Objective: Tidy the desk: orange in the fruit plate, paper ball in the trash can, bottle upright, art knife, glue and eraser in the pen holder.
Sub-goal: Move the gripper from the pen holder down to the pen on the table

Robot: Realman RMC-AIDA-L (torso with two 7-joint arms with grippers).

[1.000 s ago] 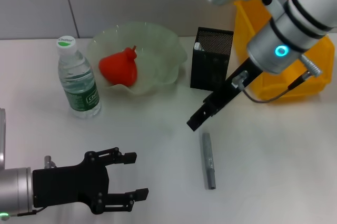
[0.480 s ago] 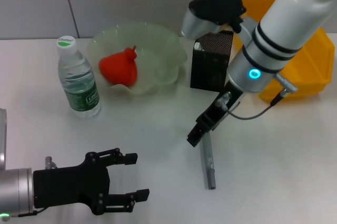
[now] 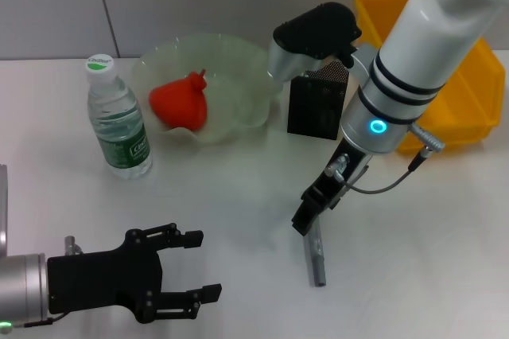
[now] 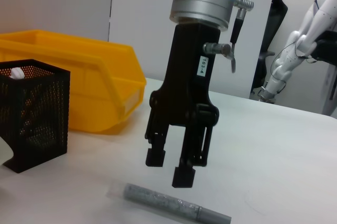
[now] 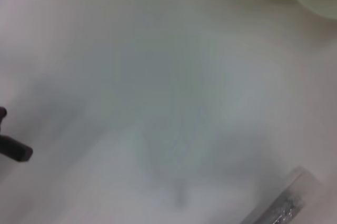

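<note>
Orange [image 3: 180,103] sits in the fruit plate [image 3: 254,68], bottle [image 3: 117,118] upright, right gripper [image 4: 171,169] spread-jawed over the remaining art knife [image 3: 315,250].

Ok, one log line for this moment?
right end effector: open, above grey stick-shaped art knife | left end effector: open, idle | red-orange lumpy orange: in bowl

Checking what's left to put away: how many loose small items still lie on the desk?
1: a grey stick-shaped item lies on the white desk in front of the pen holder, just under the open right gripper. Others may be hidden behind the arm.
</note>
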